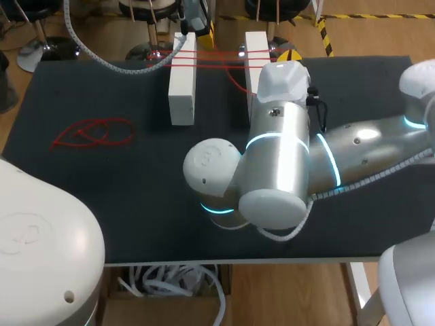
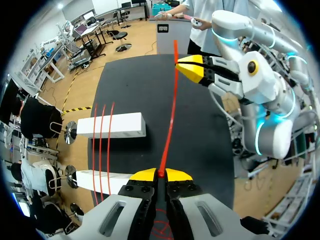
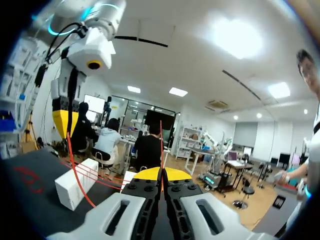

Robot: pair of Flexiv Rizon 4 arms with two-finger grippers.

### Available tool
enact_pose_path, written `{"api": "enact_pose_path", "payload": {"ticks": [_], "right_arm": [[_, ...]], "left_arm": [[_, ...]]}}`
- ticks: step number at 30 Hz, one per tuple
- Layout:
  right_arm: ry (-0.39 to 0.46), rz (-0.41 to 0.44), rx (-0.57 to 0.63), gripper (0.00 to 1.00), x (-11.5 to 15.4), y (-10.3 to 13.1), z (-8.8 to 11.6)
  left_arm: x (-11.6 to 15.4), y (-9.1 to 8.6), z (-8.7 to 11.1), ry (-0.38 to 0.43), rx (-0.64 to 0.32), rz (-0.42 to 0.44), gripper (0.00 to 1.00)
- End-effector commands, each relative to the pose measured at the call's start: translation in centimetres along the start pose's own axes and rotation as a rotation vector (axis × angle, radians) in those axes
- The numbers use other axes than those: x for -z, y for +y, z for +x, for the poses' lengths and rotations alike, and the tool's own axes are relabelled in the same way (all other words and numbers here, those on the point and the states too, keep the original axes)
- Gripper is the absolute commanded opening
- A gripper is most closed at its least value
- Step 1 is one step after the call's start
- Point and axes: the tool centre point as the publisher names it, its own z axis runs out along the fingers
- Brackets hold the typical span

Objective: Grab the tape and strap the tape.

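Observation:
One strand of red tape hangs slack between my two grippers. In the left wrist view my left gripper is shut on one end of it, just above the nearer white block. My right gripper pinches the strand further along, over the black table. The right wrist view shows my right gripper shut on the thin red tape. Three red strands lie stretched across both white blocks. In the head view my right arm covers its own gripper.
A loose tangle of red tape lies on the black table at the left. The second white block stands partly behind my right wrist. My right arm's elbow fills the table's middle.

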Motion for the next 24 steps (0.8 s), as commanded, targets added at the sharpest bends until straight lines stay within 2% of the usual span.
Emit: {"api": "enact_pose_path", "payload": {"ticks": [1,8,13,21,24], "right_arm": [[-0.014,-0.030,0.167,0.00,0.2,0.3,1.0],[0.011,-0.046,0.370,0.00,0.1,0.6,1.8],[0.013,-0.007,0.487,0.00,0.1,0.4,2.1],[0.061,0.061,0.559,0.00,0.7,1.5,2.2],[0.087,0.071,0.504,0.00,1.0,2.6,2.0]], "left_arm": [[0.1,-0.1,0.0,0.001,0.002,-0.004,0.00],[0.1,-0.1,0.0,0.001,0.002,-0.004,0.00],[0.1,-0.1,0.0,0.001,0.002,-0.004,0.00],[0.1,-0.1,0.0,0.001,0.002,-0.004,0.00],[0.1,-0.1,0.0,0.001,0.002,-0.004,0.00]]}}
